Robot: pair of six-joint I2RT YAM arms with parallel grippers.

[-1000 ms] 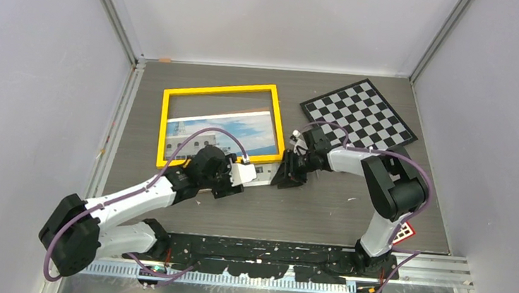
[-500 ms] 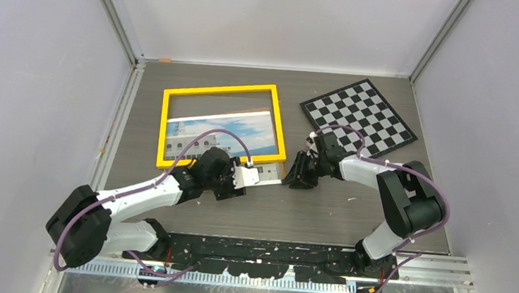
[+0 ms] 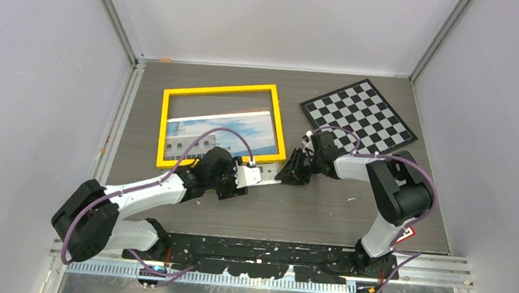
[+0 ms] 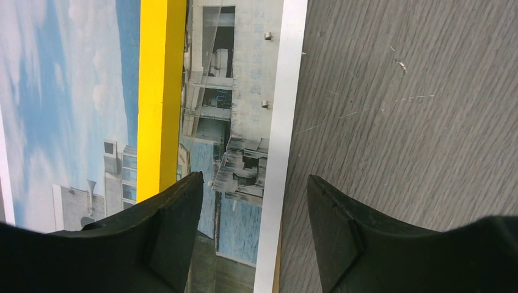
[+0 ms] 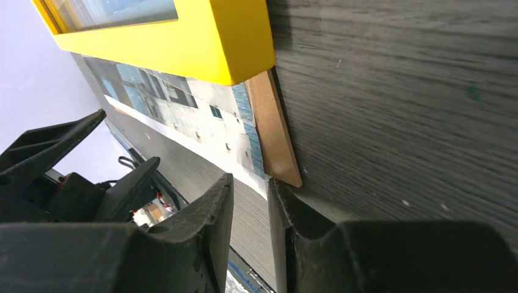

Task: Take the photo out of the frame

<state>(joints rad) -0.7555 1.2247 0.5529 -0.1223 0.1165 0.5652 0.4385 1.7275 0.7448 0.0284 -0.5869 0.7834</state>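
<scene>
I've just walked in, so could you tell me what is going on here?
Two robot arms are working a photo out of a yellow frame lying flat on the table. The photo, with a brown backing board under it, sticks out past the frame's near edge. The left gripper is open, its fingers straddling the protruding white border. The right gripper sits at the near right corner with only a narrow gap between its fingers; whether it has a hold there cannot be told.
</scene>
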